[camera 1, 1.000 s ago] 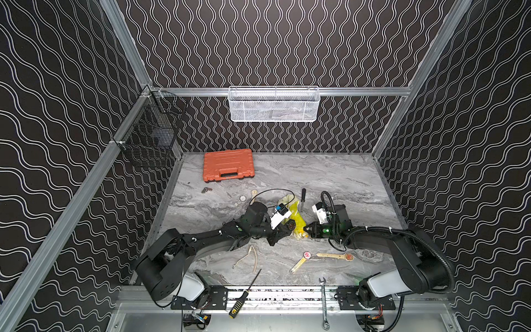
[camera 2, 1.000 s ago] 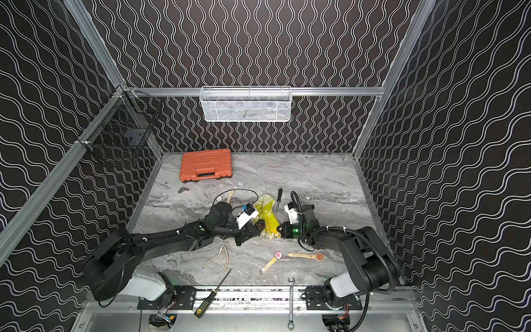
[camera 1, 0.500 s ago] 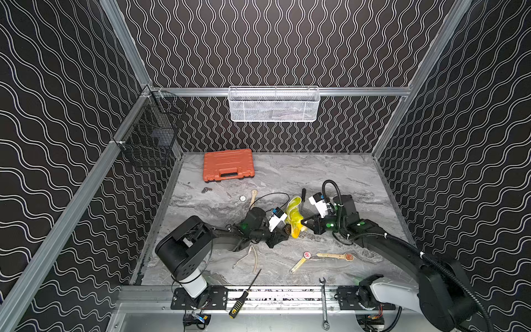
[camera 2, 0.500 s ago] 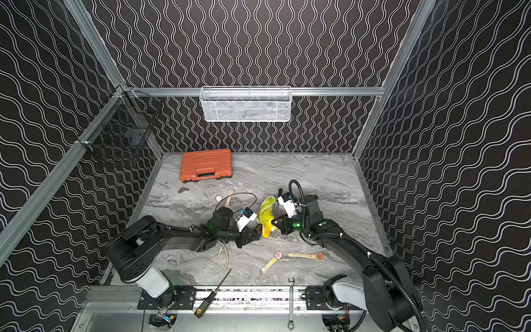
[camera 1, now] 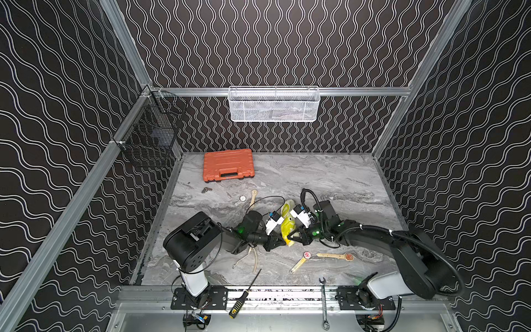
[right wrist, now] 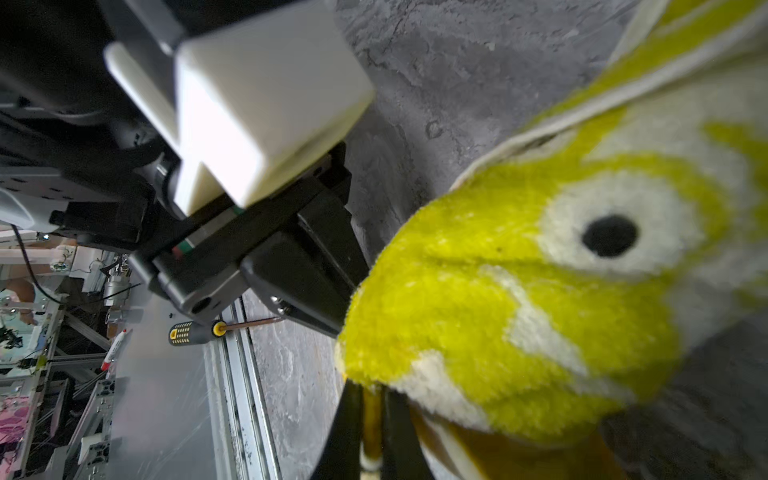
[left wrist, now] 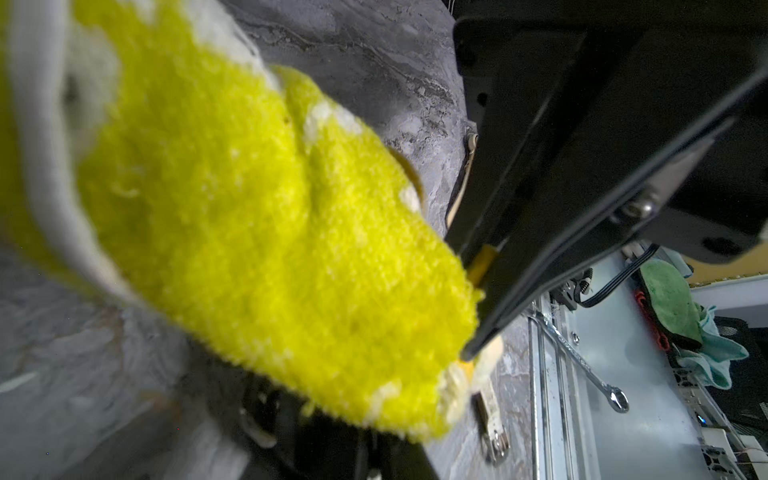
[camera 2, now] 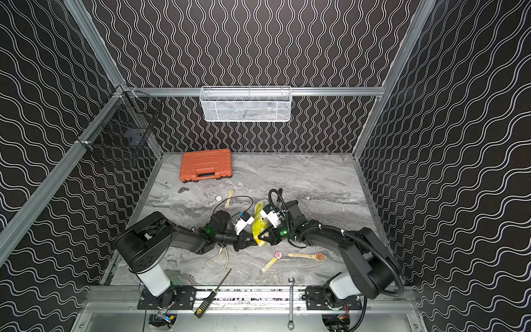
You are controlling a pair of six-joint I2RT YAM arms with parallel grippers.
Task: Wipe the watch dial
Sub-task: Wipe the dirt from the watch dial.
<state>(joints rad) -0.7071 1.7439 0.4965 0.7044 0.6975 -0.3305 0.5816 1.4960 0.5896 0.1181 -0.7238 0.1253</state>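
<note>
A yellow and white cloth (camera 1: 287, 225) (right wrist: 519, 299) hangs between my two grippers at mid-table. My right gripper (camera 1: 289, 238) (right wrist: 372, 432) is shut on the cloth's hem. My left gripper (camera 1: 283, 243) faces it, tips pressed into the cloth; its jaws are hidden behind the fabric in the left wrist view, so I cannot tell if a watch is held. Three watches lie on the table: a white dial (camera 1: 243, 198) behind the left arm, a pink dial (camera 1: 307, 255) and a brown dial (camera 1: 348, 256) at the front right.
Beige straps (camera 1: 253, 260) lie under the left arm. An orange case (camera 1: 228, 164) sits at the back left. A screwdriver (camera 1: 244, 293) and a wrench (camera 1: 323, 301) rest on the front rail. A white mesh basket (camera 1: 274, 105) and a black wire basket (camera 1: 149, 135) hang on the walls.
The right gripper has lifted the cloth off the table and brought it against the left gripper's tips. Both arms have shifted posture while their grippers stayed near mid-table.
</note>
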